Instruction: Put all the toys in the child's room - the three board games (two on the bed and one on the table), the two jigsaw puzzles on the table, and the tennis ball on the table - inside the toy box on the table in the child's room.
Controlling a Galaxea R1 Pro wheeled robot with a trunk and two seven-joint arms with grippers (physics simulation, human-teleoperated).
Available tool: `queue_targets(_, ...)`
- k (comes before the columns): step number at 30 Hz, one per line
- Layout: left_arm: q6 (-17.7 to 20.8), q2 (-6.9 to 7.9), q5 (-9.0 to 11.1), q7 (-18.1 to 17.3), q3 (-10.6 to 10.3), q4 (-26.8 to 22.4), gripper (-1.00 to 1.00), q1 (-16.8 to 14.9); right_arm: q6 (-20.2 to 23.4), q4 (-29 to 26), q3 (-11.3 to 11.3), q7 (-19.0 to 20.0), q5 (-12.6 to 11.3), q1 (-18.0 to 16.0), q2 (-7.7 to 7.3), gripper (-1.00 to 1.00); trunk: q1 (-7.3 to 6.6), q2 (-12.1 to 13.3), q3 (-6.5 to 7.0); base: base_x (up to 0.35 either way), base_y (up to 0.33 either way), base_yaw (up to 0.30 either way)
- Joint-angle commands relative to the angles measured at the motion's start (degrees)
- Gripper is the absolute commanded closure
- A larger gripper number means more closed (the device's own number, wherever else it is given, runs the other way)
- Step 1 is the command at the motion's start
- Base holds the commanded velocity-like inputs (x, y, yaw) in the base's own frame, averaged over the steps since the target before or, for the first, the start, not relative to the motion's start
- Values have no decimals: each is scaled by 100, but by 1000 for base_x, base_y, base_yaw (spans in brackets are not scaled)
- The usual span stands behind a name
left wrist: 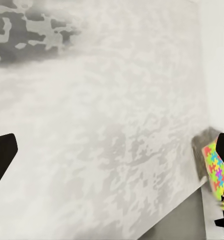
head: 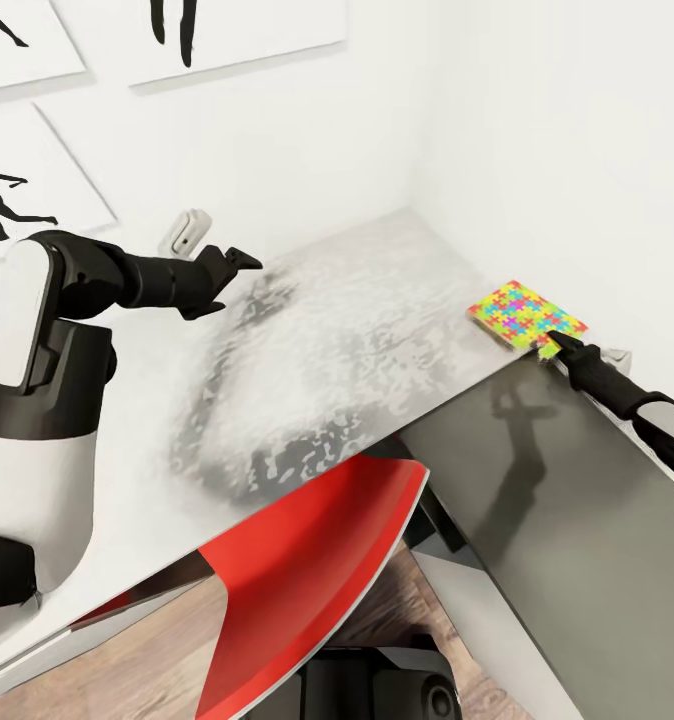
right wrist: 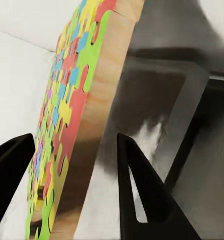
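Multicoloured jigsaw puzzle (head: 526,314) is held up at table (head: 357,330) edge, between my right gripper's (head: 555,345) fingers; left gripper (head: 239,262) open, idle. Binning remains.

White trunk w/ black joints; arms matte black w/ white shell segments; black tapered claw fingers (right wrist: 141,190).

The jigsaw puzzle (right wrist: 67,100) shows a matt wooden edge, the table (head: 357,340) a mottled grey top, the chair (head: 307,570) glossy red.

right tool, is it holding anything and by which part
Yes: the right tool is holding the jigsaw puzzle by its near edge, between its fingers.
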Motion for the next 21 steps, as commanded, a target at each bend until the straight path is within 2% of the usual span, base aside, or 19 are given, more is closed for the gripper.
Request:
queue_targets(1,22,1,40,53,-5,-3,-100,2,30,-157,-9,56,-110,17,-81,100,4,-10,-8,0,0,0)
queue_targets(3,22,-2,41,56,-5,-3,-100,28,32,-527,1,122,-108,98,-229,100,4,-10,-8,0,0,0)
queue_targets(4,22,-2,41,56,-5,-3,-100,28,32,-527,1,122,-108,98,-229,100,4,-10,-8,0,0,0)
queue_targets(7,21,-5,40,49,-2,-3,-100,102,37,-1187,8,182,-101,234,-414,100,4,-10,-8,0,0,0)
queue_targets(8,21,-5,40,49,-2,-3,-100,102,37,-1187,8,182,-101,234,-414,100,4,-10,-8,0,0,0)
queue_targets(11,-2,-6,36,39,2,-3,-100,184,41,-1906,12,201,-96,341,-613,100,4,-10,-8,0,0,0)
queue_targets(12,-2,-6,36,39,2,-3,-100,184,41,-1906,12,201,-96,341,-613,100,4,-10,-8,0,0,0)
queue_targets(15,-16,-9,36,50,2,-3,-100,241,45,-2631,15,175,-77,399,-782,100,4,-10,-8,0,0,0)
queue_targets(16,-16,-9,36,50,2,-3,-100,241,45,-2631,15,175,-77,399,-782,100,4,-10,-8,0,0,0)
queue_targets(20,-1,-59,42,58,3,-44,-100,317,50,-3608,19,-40,-65,436,-1009,100,4,-10,-8,0,0,0)
queue_targets(21,6,-116,44,46,4,-88,-100,379,51,-4094,27,-225,-62,448,-1129,100,4,-10,-8,0,0,0)
